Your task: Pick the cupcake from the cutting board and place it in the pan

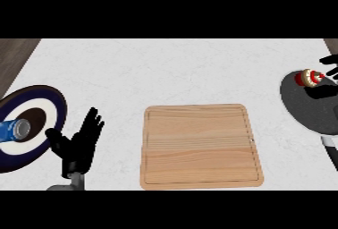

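Upper right: R hand (328,60) by cupcake (308,77) at pan (300,106) rim, grip can't tell; could tip off the edge. L hand (82,138), lower left, fingers spread.

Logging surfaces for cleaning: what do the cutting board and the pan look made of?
Cutting board: wood, pale matte finish, with grain lines running across. Pan: probably dark metal or a nonstick coating, matte speckled grey; the look leaves it open.

Cupcake (309,77) at pan (302,107) rim, R
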Controlling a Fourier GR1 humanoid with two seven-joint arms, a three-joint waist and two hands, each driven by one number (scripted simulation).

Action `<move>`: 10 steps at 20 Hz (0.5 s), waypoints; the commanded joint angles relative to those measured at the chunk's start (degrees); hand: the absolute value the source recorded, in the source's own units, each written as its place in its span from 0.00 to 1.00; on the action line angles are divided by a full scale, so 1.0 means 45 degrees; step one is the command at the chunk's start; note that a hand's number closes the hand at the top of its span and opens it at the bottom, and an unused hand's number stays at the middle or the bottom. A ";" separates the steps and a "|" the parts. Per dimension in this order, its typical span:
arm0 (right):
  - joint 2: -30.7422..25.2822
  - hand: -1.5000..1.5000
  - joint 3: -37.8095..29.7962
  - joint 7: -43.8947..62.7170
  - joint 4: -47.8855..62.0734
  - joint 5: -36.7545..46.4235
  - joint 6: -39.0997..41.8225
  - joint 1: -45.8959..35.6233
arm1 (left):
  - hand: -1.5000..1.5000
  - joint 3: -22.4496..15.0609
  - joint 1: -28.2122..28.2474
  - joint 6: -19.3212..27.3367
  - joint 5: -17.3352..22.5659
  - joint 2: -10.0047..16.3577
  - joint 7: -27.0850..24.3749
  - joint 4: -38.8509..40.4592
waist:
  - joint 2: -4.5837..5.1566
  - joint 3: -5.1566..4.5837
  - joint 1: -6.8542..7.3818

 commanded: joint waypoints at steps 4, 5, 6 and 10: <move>0.0082 0.00 -0.0777 -0.2090 0.1565 -0.0478 -0.0733 -0.0351 | 0.50 -0.0221 0.0101 -0.0067 -0.0071 -0.0078 0.0127 -0.0117 | 0.0096 0.0052 0.0179; 0.0117 0.00 -0.1032 -0.2393 0.1632 -0.0741 -0.0701 -0.0451 | 0.50 -0.0196 -0.0352 0.0117 -0.0156 -0.0213 0.0102 0.0061 | 0.0094 0.0049 0.0056; 0.0341 0.00 -0.1498 -0.2864 0.1500 -0.1348 -0.0340 -0.0593 | 0.50 -0.0219 -0.0500 0.0311 -0.0107 -0.0401 0.0309 -0.0072 | 0.0063 0.0060 0.0002; 0.0347 0.00 -0.3360 -0.4393 0.1068 -0.3597 0.1387 -0.1271 | 0.50 -0.0133 0.0078 0.0045 -0.0071 -0.0149 0.0072 -0.0010 | -0.0003 0.0087 -0.0068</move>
